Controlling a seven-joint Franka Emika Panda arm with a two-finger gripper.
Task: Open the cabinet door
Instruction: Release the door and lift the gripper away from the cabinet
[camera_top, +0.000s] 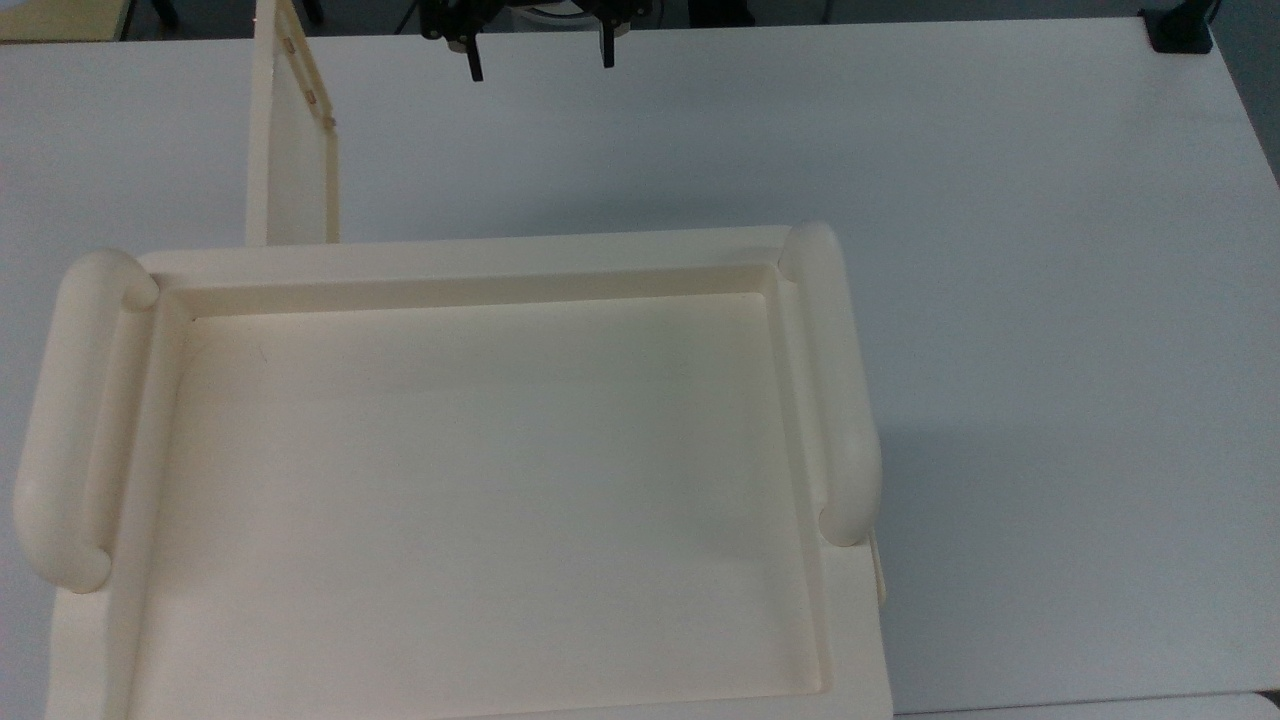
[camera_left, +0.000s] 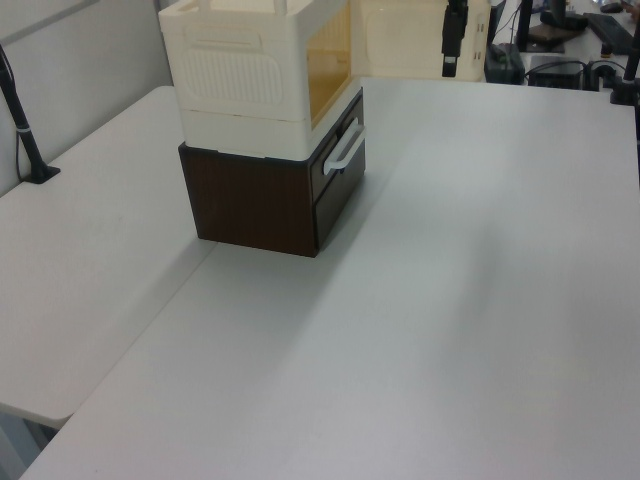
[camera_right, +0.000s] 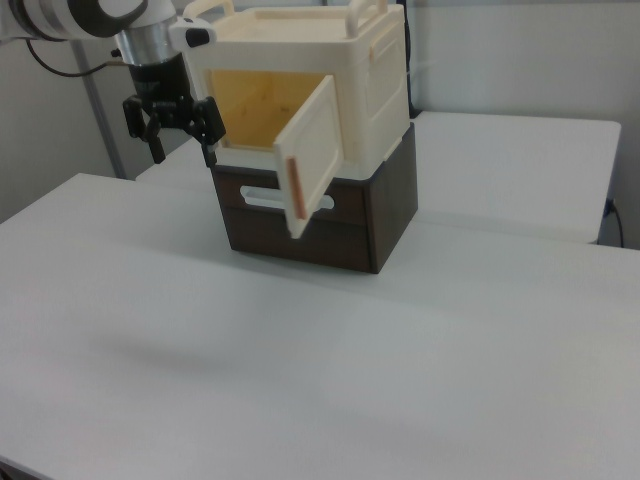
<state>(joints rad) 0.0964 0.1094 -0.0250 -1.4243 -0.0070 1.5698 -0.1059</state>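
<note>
The cream cabinet (camera_top: 470, 262) (camera_left: 250, 80) (camera_right: 380, 70) stands on a dark brown drawer unit (camera_left: 255, 195) (camera_right: 390, 210). Its cabinet door (camera_top: 290, 150) (camera_left: 410, 40) (camera_right: 312, 150) is swung wide open, sticking straight out from the front, and the yellowish inside shows. My gripper (camera_top: 540, 66) (camera_left: 452, 60) (camera_right: 186, 155) hangs open with nothing between its fingers. It is off the door's free edge, to the door's right in the top view and left of the cabinet opening in the right view, not touching the door.
The drawer unit has a white handle (camera_left: 343, 155) below the door. The white table (camera_top: 1000, 300) spreads wide on the top view's right. A black clamp (camera_top: 1180, 30) sits at its far corner, and a black post (camera_left: 25, 130) stands at the left view's left.
</note>
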